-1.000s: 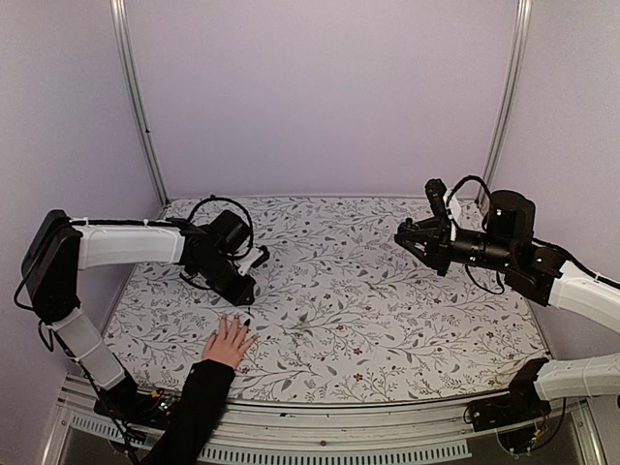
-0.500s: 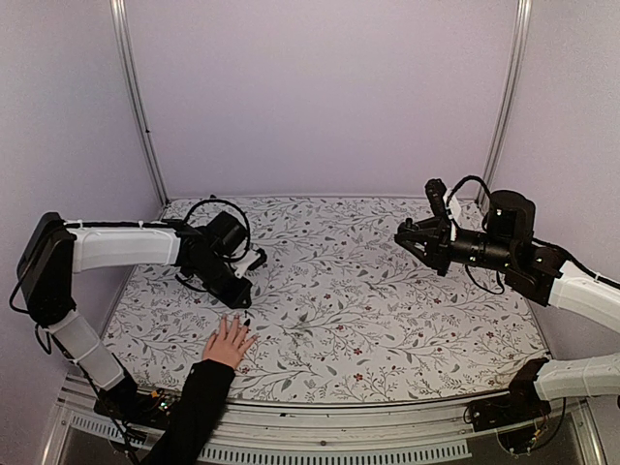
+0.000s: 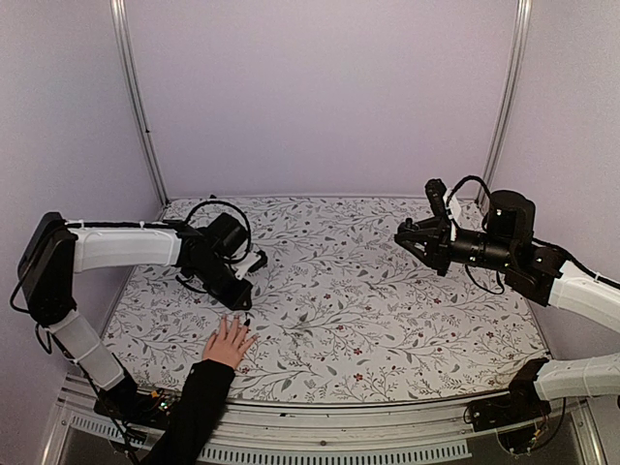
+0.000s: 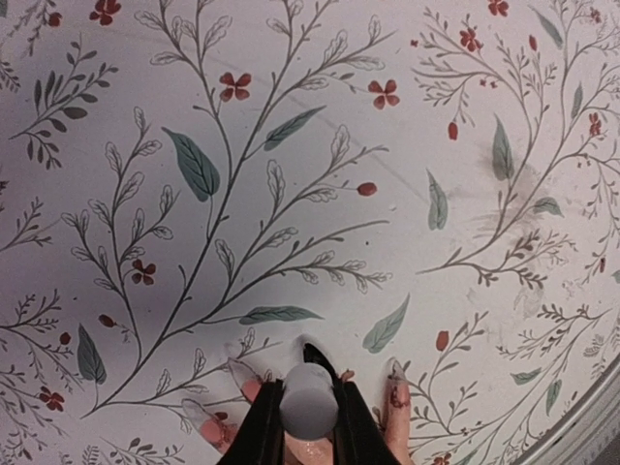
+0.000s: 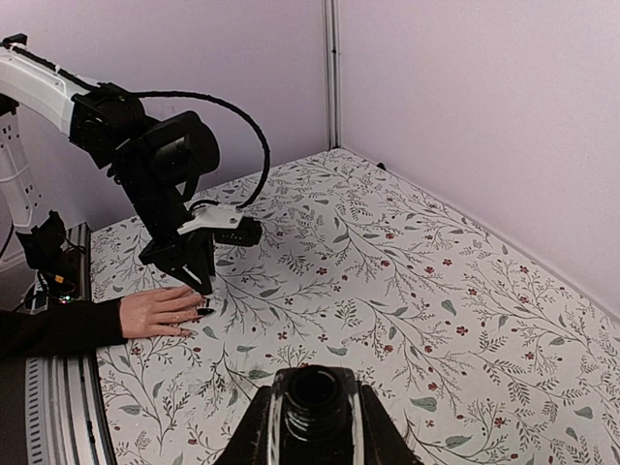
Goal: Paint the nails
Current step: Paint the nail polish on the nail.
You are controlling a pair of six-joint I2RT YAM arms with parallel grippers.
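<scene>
The nails (image 4: 394,371) are pointing toward the far wall; left gripper (image 3: 243,301) is pinching a white cap (image 4: 310,412) over them; its own wrist view is showing right gripper (image 3: 404,235) clamping an open bottle (image 5: 315,392).

Matt floral cloth (image 3: 387,300) lies beneath smooth shiny nails (image 4: 395,369); the bottle (image 5: 315,392) looks glossy

White floral tablecloth (image 3: 387,320), black sleeve (image 3: 194,397), black left gripper (image 3: 242,301), lilac walls (image 3: 320,97)

the left gripper (image 4: 309,407) hides part of the hand (image 4: 396,428), which the bottom edge cuts off.
</scene>
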